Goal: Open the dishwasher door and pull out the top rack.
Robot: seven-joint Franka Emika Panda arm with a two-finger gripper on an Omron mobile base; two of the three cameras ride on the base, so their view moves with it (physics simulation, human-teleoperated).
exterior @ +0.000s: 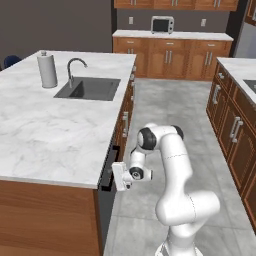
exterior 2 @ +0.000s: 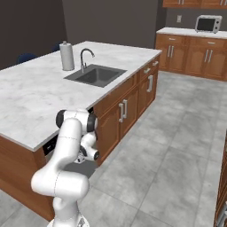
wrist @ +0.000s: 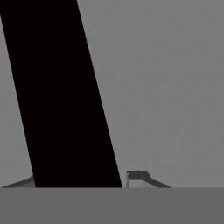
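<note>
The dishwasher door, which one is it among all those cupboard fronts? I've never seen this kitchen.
Find the big marble-topped island with the sink. Along its side facing the robot runs a row of brown wooden cabinet doors, and at the near end, right where the gripper reaches, sits the dishwasher door. It is the only dark, black front with a bar handle.

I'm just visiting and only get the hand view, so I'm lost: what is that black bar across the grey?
Observer: The handle of the dishwasher door, which sits in the side of a kitchen island.
Operator: Is that door open yet?
Observer: It looks slightly open, tilted out under the counter's edge.
Operator: What's on top of the island?
Observer: A sink with a tap, and a paper towel roll standing beside it.
</note>
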